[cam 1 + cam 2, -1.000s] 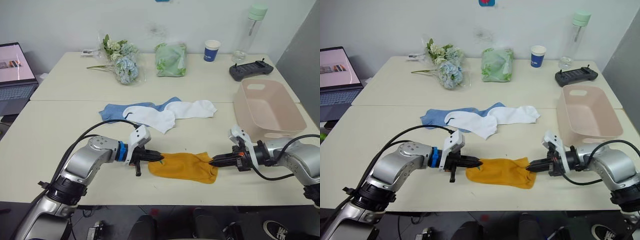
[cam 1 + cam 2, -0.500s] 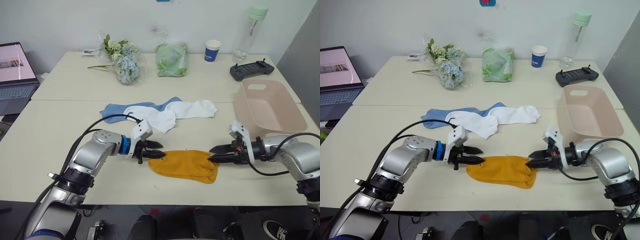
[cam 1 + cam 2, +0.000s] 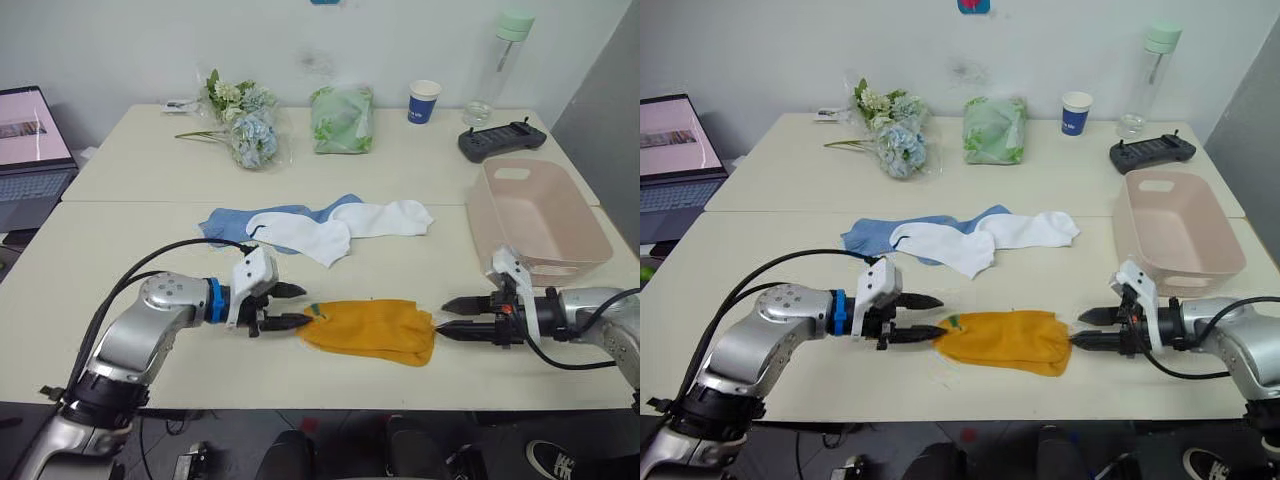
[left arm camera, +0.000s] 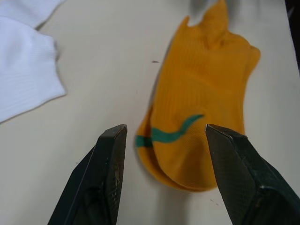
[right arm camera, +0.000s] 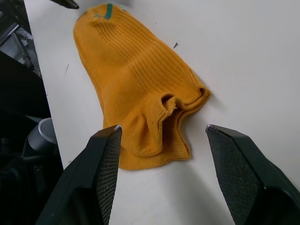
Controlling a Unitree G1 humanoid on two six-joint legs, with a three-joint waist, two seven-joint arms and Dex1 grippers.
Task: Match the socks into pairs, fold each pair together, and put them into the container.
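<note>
— From the head cameras, where does the yellow pair sit?
— The mustard-yellow socks (image 3: 372,331) lie stacked flat near the front edge of the worktop (image 3: 120,260), between the two arms. The left gripper (image 3: 293,306) points at the toe end with its fingers spread, tips just beside the cloth; the right gripper (image 3: 456,317) faces the cuff end, fingers also spread and holding nothing.
— And the others?
— The white socks (image 3: 335,226) overlap the light blue socks (image 3: 240,219) farther back, mid-worktop. The pink container (image 3: 540,222) stands at the right, beyond the right gripper.
— The left wrist view?
— Its two fingers (image 4: 101,180) stand wide apart, the toe with the green mark (image 4: 171,133) lying between them — whether they touch it cannot be told. A white sock edge shows nearby.
— The right wrist view?
— Fingers (image 5: 101,173) parted, framing the rumpled cuff opening of the yellow pair — clear of the cloth.
</note>
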